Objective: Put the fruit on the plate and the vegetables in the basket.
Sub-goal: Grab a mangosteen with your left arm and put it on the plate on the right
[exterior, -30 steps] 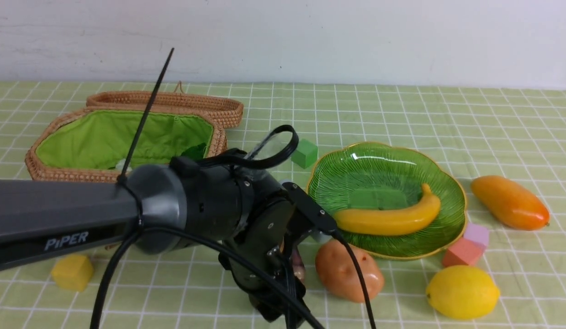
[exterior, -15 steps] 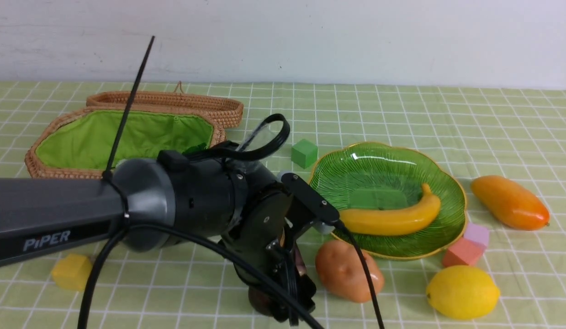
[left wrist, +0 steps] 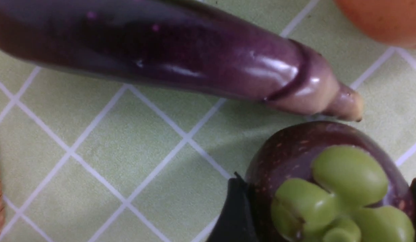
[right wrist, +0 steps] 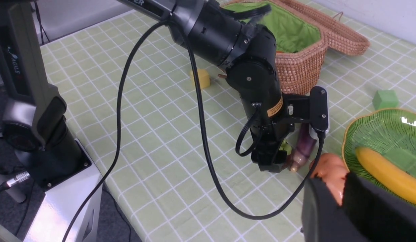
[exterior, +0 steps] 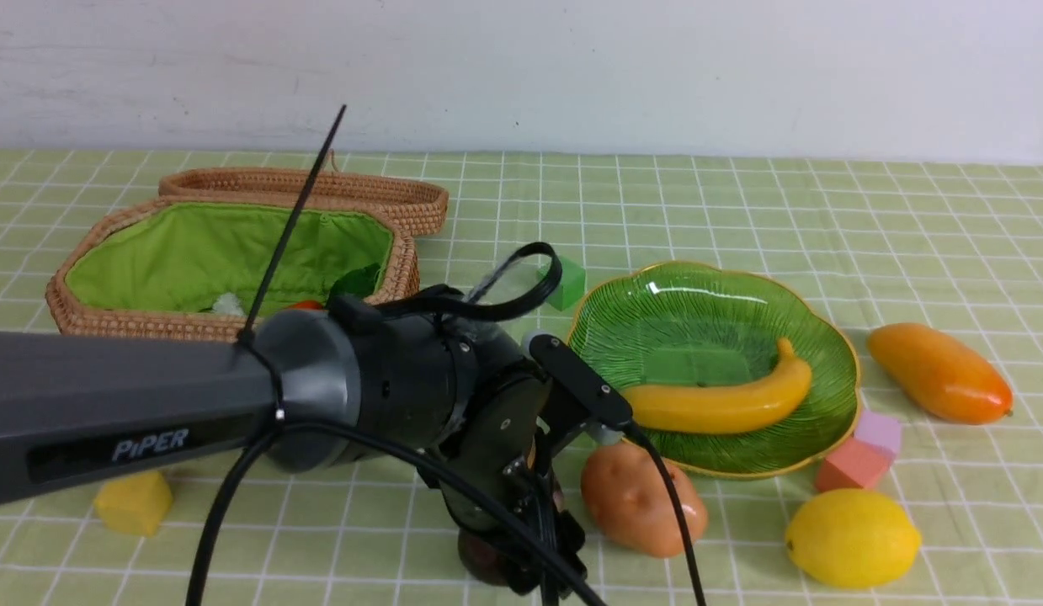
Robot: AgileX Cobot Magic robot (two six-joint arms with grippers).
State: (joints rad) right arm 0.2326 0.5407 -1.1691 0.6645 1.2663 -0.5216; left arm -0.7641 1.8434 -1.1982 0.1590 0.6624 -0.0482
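L gripper (left wrist: 325, 205) is down at the cloth (left wrist: 93, 161), w/ the mangosteen (left wrist: 295, 154) btw its fingers (left wrist: 233, 218). The fruit sits on the cloth, green cap up toward the wrist cam. One finger lies against its side; the other only shows at the frame edge. Can't tell if the jaws are clamping or just straddling it.

Eggplant (left wrist: 181, 57) lies just beside, outside the jaws. Its stem tip is nearly at the mangosteen; contact unclear. Potato (exterior: 643, 501) is near, on the plate side, just by the plate (exterior: 706, 303) rim.

Banana (exterior: 715, 404) is in the plate. Lemon (exterior: 854, 539) and mango (exterior: 939, 373) are on the cloth to the R of it. Basket (exterior: 134, 320) stands open at far L, apart from the gripper.

R gripper (right wrist: 338, 183) is blurred at the edge of its own cam. Fingers are close together, nothing btw them; can't tell if fully closed.
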